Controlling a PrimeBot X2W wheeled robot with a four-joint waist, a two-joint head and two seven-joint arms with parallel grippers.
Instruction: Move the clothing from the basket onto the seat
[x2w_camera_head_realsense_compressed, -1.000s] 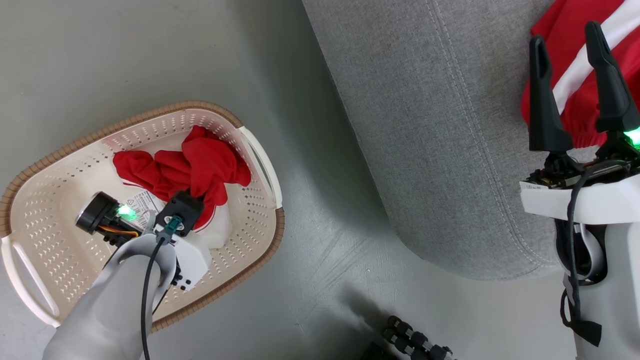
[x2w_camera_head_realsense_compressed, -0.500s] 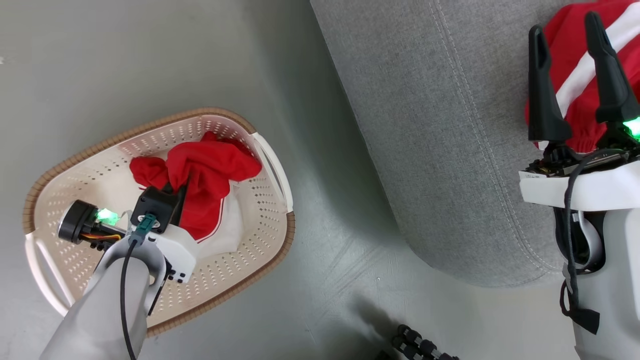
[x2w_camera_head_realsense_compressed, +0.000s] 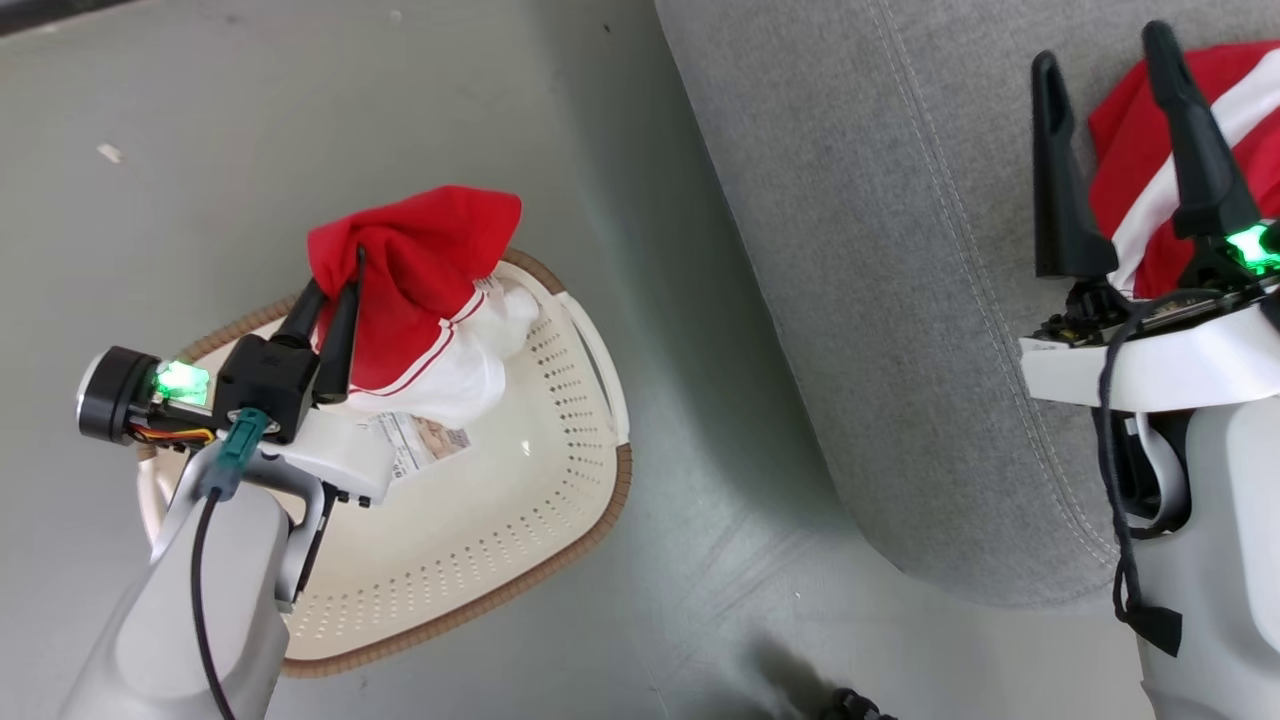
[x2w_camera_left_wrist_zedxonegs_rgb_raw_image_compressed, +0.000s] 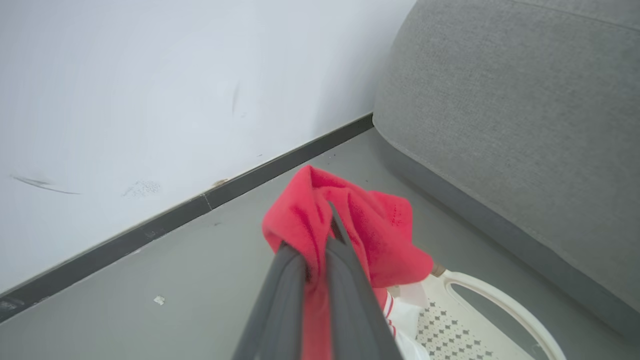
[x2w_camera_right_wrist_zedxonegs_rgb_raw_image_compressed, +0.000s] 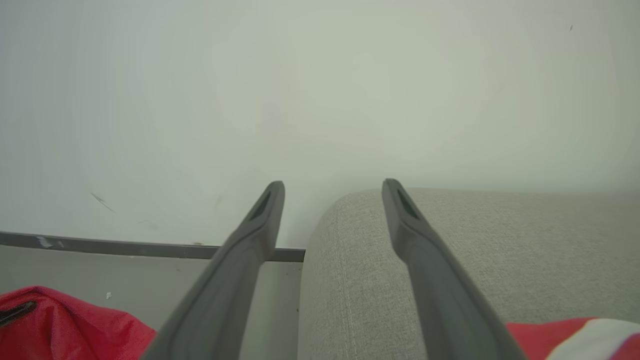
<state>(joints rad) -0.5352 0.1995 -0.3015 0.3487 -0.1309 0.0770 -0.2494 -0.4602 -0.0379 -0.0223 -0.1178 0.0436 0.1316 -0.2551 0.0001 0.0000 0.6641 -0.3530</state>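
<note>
1. Grey-green smooth floor spreads across the head view's 10 o'clock side. On it, at 8 o'clock, sits the cream-white perforated oval plastic basket with a brown woven-look rim. The large grey woven-fabric sofa seat lies toward 2 o'clock, apart from the basket.
2. The left gripper is clenched on a bright red soft fabric garment with white lining, held above the basket's 12 o'clock rim. The pinch takes only a fold, so the cloth may slip out mid-carry and land on the floor.
3. The white lining hangs down toward the basket. It could snag the basket's white handle and drag or tip the basket.
4. The right gripper hovers released, fingers spread, over the seat at 3 o'clock. It is beside a second red garment with a white stripe lying there. A wide swing of the left arm could crowd it or knock that garment off the seat's edge.
</note>
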